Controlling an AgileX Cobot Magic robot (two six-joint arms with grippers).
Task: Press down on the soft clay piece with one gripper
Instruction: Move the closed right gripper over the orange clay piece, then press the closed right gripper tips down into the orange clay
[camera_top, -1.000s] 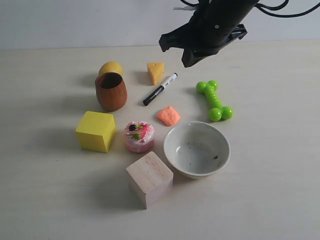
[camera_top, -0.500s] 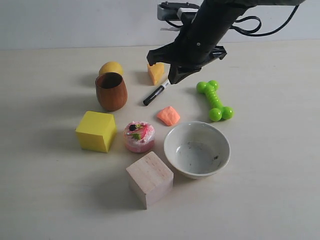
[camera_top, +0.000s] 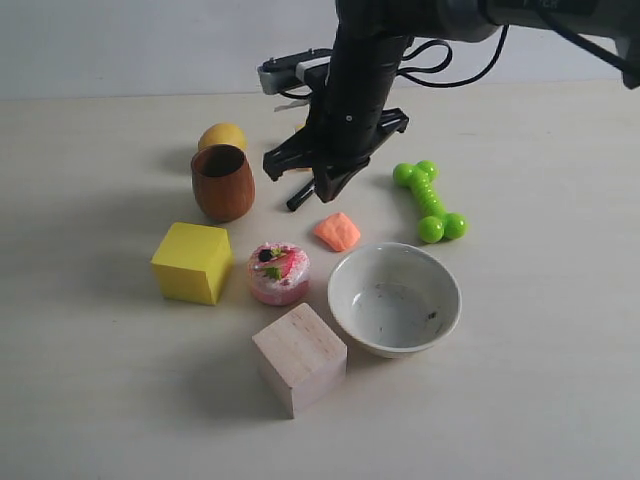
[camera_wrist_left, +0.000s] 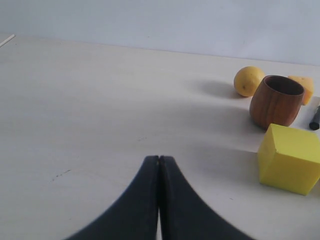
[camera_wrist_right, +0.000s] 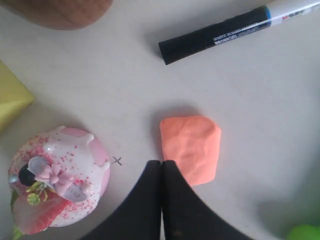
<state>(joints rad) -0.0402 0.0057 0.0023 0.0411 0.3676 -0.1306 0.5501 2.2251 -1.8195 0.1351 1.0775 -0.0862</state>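
The soft clay piece (camera_top: 337, 231) is a small salmon-orange lump lying on the table between the marker and the bowl. In the right wrist view the soft clay piece (camera_wrist_right: 191, 147) shows an uneven upper face. My right gripper (camera_top: 323, 190) hangs just behind and above it, fingers shut with nothing between them. In the right wrist view the right gripper (camera_wrist_right: 161, 162) has its tip beside the clay's edge, on the cake toy's side. My left gripper (camera_wrist_left: 159, 158) is shut and empty over bare table, far from the clay.
Round pink cake toy (camera_top: 279, 272) and white bowl (camera_top: 342, 285) flank the clay in front. Black marker (camera_wrist_right: 220, 32), green bone toy (camera_top: 430, 200), wooden cup (camera_top: 222, 182), lemon (camera_top: 221, 136), yellow cube (camera_top: 191, 262) and wooden block (camera_top: 299, 357) surround it. The arm hides the cheese wedge (camera_wrist_left: 305, 85).
My right arm has come down and leftward from above the back of the table to just behind the clay, now covering the cheese wedge. The objects have not moved.
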